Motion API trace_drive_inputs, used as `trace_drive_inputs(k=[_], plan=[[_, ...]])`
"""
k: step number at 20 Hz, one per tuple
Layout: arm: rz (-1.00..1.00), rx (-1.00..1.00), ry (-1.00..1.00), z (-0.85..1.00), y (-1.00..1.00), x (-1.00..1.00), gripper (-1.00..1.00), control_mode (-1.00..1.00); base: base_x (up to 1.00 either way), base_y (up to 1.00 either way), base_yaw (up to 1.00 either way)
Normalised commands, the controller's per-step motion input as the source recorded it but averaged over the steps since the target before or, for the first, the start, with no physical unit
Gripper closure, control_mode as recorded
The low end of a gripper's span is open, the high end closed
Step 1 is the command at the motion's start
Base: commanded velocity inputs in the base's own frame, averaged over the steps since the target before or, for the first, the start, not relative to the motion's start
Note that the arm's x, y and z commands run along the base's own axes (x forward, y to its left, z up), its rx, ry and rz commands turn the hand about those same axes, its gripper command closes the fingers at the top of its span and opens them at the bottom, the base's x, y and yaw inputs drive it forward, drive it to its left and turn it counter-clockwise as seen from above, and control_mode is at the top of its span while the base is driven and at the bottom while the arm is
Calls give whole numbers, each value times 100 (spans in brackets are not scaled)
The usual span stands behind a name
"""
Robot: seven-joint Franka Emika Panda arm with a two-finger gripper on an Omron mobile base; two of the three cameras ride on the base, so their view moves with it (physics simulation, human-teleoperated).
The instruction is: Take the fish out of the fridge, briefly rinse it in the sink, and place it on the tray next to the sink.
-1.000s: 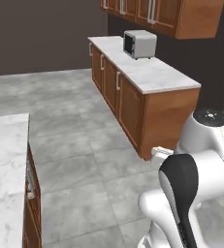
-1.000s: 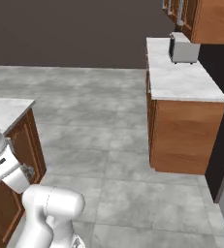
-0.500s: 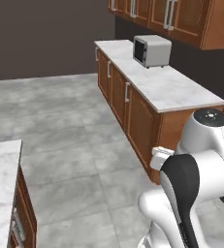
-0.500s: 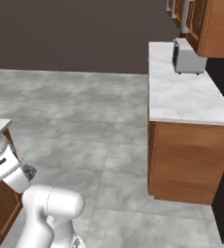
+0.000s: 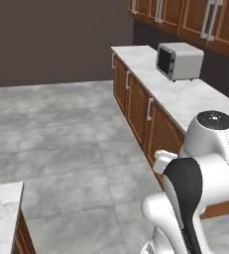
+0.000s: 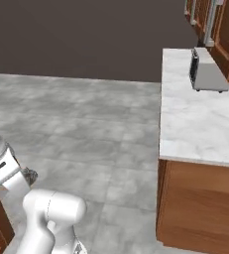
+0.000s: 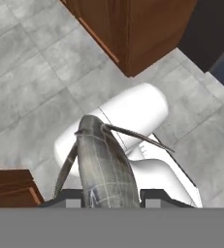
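So I've got the fish clamped in my end effector, its body sticking out between the tips over the tiled floor, which I'd say puts me on the carry leg between fridge and sink. Next up is finding that basin, since what's ahead is a marble counter with a toaster oven

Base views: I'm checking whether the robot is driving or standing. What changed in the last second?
The whole scene shifted, so the base drove or turned: the counter with the toaster oven now sits nearer and larger, and the marble corner at the lower left shrank. Nothing on the counter moved by itself. In the hand view the gripper has the fish between its fingers.
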Motion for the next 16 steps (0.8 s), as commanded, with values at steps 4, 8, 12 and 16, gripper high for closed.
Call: trace_drive_inputs(k=[4,8,12,16], plan=[[0,0,0,0,0,0,100,100,100,40,15],[0,0,0,0,0,0,100,100,100,46,17],[0,0,0,0,0,0,100,100,100,51,38],[0,0,0,0,0,0,100,100,63,25,68]])
